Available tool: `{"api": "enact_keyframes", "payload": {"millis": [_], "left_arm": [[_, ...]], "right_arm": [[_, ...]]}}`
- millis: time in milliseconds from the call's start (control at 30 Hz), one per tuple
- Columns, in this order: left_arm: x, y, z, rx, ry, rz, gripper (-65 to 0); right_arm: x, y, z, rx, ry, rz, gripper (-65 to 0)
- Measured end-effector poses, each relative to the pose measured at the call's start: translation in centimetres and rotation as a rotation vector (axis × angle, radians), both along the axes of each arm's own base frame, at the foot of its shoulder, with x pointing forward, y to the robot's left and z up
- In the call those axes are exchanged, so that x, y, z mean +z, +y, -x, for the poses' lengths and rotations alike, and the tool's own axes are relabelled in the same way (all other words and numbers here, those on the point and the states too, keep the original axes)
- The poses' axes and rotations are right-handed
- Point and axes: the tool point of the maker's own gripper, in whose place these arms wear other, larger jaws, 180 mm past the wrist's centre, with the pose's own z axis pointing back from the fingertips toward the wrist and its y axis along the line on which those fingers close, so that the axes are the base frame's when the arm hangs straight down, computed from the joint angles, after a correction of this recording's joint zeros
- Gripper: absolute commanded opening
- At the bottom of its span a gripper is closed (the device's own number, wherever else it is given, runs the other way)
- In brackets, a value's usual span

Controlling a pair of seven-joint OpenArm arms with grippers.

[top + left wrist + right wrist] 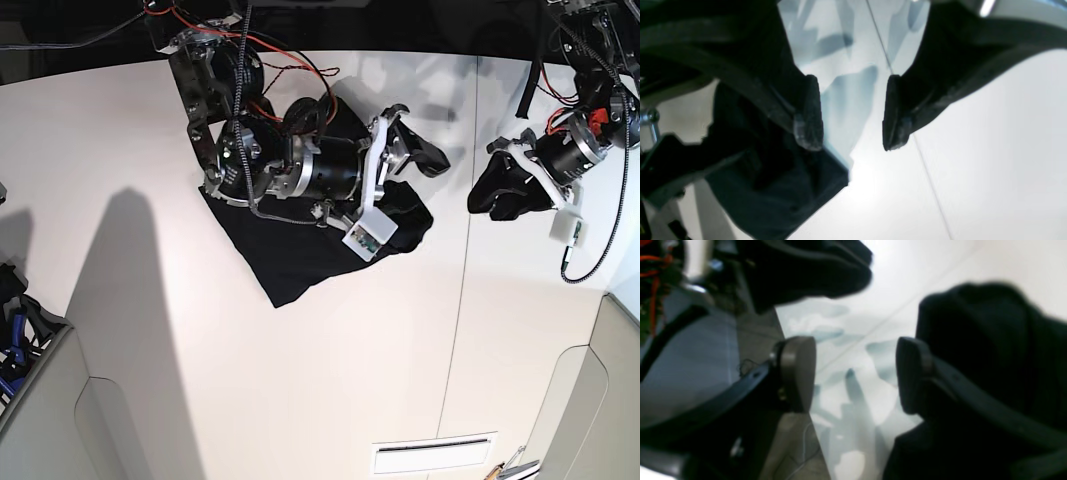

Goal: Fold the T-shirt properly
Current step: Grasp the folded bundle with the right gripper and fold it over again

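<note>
Two claws, both part open, holding nothing: left gripper (850, 113), right gripper (855, 373). My worry: right gripper closes on top layer only, fold drags crooked. Plain black soft matte T-shirt (290, 250) lies rumpled on white table (300, 380), partly under right arm.

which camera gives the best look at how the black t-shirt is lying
The base view: it shows the T-shirt bunched on the white table, partly under the right arm. The left wrist view shows only a dark fold behind the open left gripper. The right wrist view shows blurred cloth beside the open right gripper.
</note>
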Motion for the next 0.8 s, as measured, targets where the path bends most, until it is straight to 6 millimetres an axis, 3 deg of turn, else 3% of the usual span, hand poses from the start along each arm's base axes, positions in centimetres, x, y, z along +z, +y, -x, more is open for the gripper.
{"api": "enact_keyframes", "payload": {"millis": [133, 233, 300, 367, 400, 467, 633, 800], "left_arm": [[0.9, -1.1, 0.2, -0.040, -0.026, 0.063, -32.6], [2.1, -2.0, 0.2, -0.063, -0.052, 0.142, -33.6], [2.7, -2.3, 0.1, -0.071, -0.070, 0.161, -42.2], [3.2, -2.6, 0.1, -0.083, -0.083, 0.161, -50.6], [3.2, -3.2, 0.2, -0.101, -0.079, 0.160, -52.6], [2.9, -5.2, 0.9, -0.173, -0.050, 0.180, -56.3], [1.5, -12.5, 3.4, -0.397, 0.031, 0.245, -57.0], [-0.4, -17.7, 5.7, -0.535, 0.065, 0.210, -57.0]], "right_arm": [[2.3, -1.4, -1.8, -0.069, -0.112, 0.006, -27.7], [3.7, -3.9, -4.6, -0.188, -0.174, 0.001, -30.1], [3.6, -6.5, -6.9, -0.290, -0.188, 0.044, -42.4], [3.4, -9.5, -9.1, -0.410, -0.181, 0.079, -61.1], [3.3, -10.9, -9.9, -0.458, -0.176, 0.090, -65.0], [3.2, -13.1, -11.3, -0.524, -0.179, 0.092, -65.0], [1.8, -17.5, -14.5, -0.625, -0.166, 0.112, -65.0], [-1.7, -17.6, -16.4, -0.607, -0.079, 0.119, -65.0]]}}
